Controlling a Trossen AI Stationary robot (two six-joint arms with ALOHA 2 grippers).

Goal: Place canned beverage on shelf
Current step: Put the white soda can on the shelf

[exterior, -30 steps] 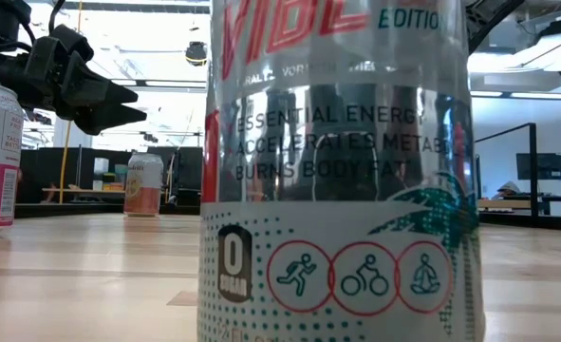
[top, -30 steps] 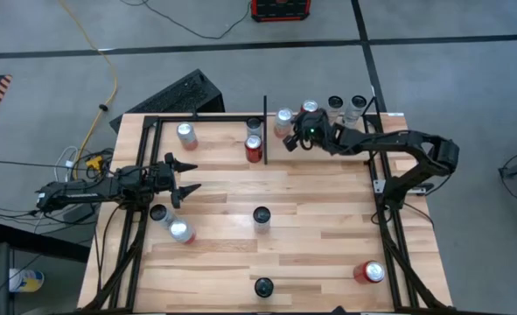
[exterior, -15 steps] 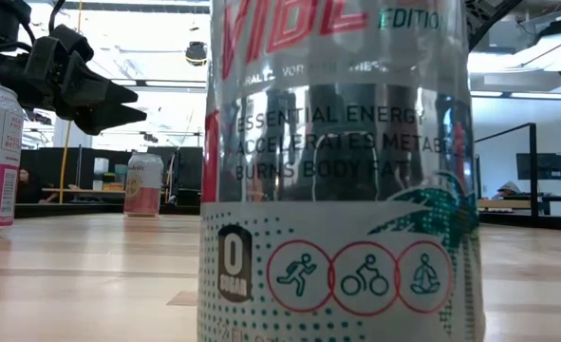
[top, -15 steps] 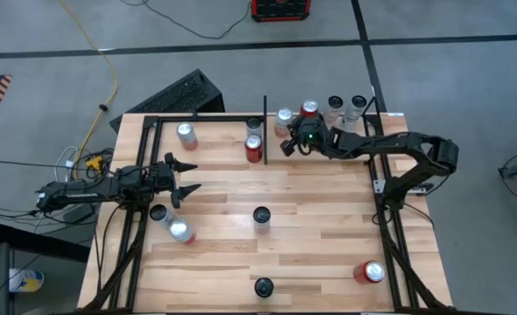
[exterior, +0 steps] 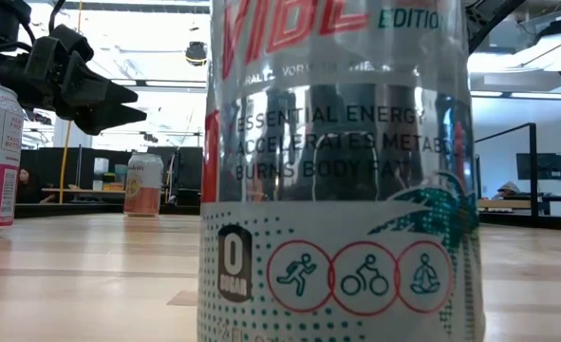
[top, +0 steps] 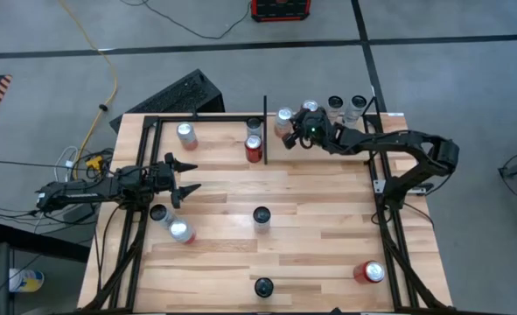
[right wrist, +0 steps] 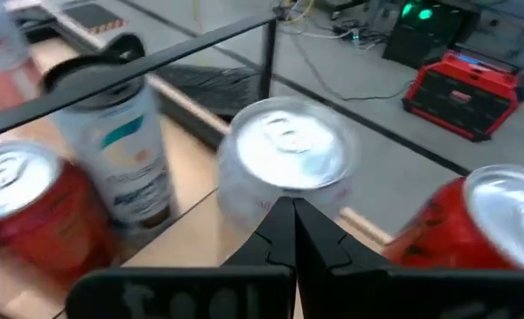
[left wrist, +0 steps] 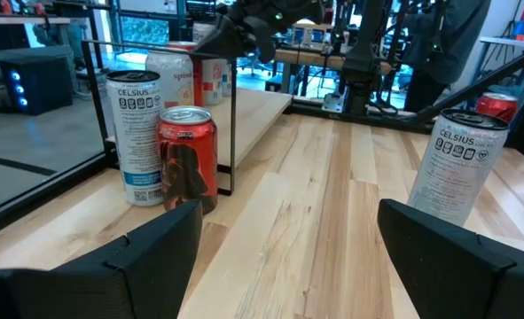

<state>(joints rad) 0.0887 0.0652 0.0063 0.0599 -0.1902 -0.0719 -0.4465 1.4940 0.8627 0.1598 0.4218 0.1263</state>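
We are seeing the right pincer [top: 286, 140] with its fingers pressed fully together and holding nothing, hanging over the back of the shelf [top: 328, 188], just past the black divider bar [top: 265, 118]. In the right wrist view the closed tips [right wrist: 285, 232] are pointing at the silver lid of a can [right wrist: 284, 159] right in front of them, with a red can [right wrist: 474, 226] to one side and a pale can with a dark lid [right wrist: 111, 151] on the other; whether the tips are touching the lid we cannot tell. From above, that group is standing in a row along the back rail [top: 319, 110].

The left pincer [top: 185, 176] is waiting at the left edge of the counter, its fingers wide apart and empty. Beyond its fingers [left wrist: 146, 257] a red can [left wrist: 187, 159] is standing beside a white Celsius can [left wrist: 136, 133], both by the divider.

More cans are dotting the light planks: one near the middle [top: 261, 215], one at the front edge [top: 263, 286], a red one at the front right [top: 369, 272], two at the left [top: 174, 226] and one at the back left [top: 185, 133]. In the low view a tall silver can [exterior: 337, 180] is filling most of the frame.

Around the counter a grey floor is lying, with a yellow cable [top: 101, 52], a big black box and a red box [top: 280, 9].
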